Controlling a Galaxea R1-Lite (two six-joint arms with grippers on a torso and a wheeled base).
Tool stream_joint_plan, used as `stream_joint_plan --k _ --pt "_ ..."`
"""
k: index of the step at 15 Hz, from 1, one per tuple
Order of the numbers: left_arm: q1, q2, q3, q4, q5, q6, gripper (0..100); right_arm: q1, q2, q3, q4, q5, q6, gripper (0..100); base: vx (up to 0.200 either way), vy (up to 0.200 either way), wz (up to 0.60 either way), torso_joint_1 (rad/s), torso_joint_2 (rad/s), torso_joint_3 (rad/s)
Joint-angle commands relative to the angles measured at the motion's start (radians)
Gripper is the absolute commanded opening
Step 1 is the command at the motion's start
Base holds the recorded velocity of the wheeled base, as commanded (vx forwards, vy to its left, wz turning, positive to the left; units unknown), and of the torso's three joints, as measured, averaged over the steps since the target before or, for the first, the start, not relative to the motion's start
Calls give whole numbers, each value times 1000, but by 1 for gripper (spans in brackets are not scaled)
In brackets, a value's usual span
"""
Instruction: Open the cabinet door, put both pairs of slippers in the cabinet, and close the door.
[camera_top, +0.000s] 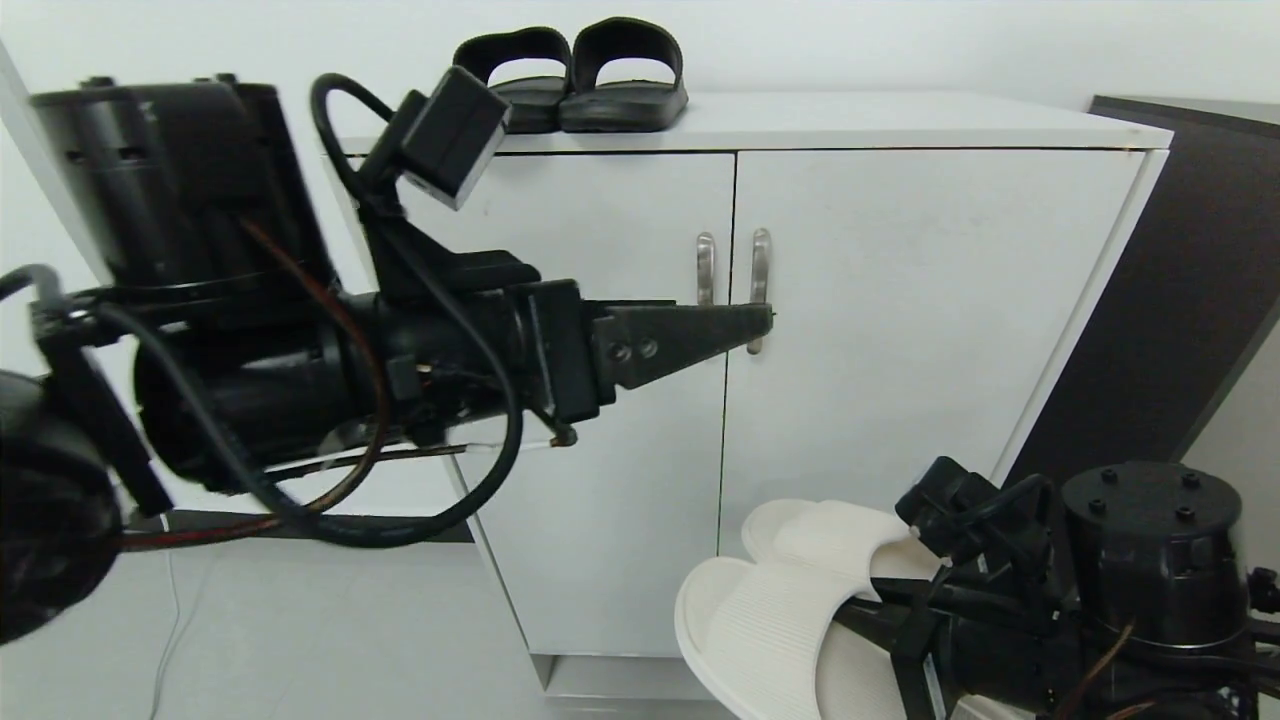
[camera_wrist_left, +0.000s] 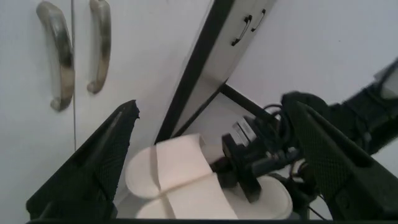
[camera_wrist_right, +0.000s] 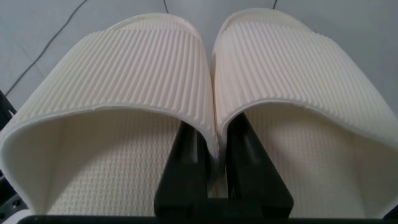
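So, closest in and low down on the right, the right gripper (camera_wrist_right: 214, 163) has the white slippers (camera_wrist_right: 143, 81) as a pair. Its fingers (camera_wrist_right: 185, 165) are slid in under the straps, one into each slipper, and squeezed together on the two inner walls where the slippers meet. The pair sits side by side, toes pointing away from the wrist, held low near the foot of the cabinet (camera_top: 900, 300), in front of its right door (camera_top: 930, 400).

Further out and higher up, the left gripper (camera_top: 755, 320) is stretched out level toward the middle of the cabinet. Its fingers (camera_wrist_left: 102, 168) are spread wide apart and gripping nothing. From the head view the tip overlaps the lower end of the right handle (camera_top: 760, 270), but honestly I can't tell if it's actually touching it. From the left wrist view both handles sit just past one finger.

Both white doors are shut. The right handle and the left handle (camera_top: 705, 268) are curved metal pulls, upright, just beside each other on either side of the seam.

Up top, the black slippers (camera_top: 575, 85) sit on the cabinet above the left door (camera_top: 600, 500), side by side and touching, back near the wall (camera_top: 900, 40). A dark panel (camera_top: 1180, 280) stands just to the right of the cabinet.
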Motion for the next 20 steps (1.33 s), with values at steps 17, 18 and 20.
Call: stream_joint_plan --k 17,18,20 --pt "-32 361 -358 4 252 3 100 -2 28 -2 -2 -3 0 0 0 0 0 0 0 0" --pt "-32 364 -364 7 252 3 100 0 28 -2 -2 -3 0 0 0 0 0 0 0 0" --pt "-38 381 -378 7 252 3 100 -2 28 -2 -2 -3 0 0 0 0 0 0 0 0"
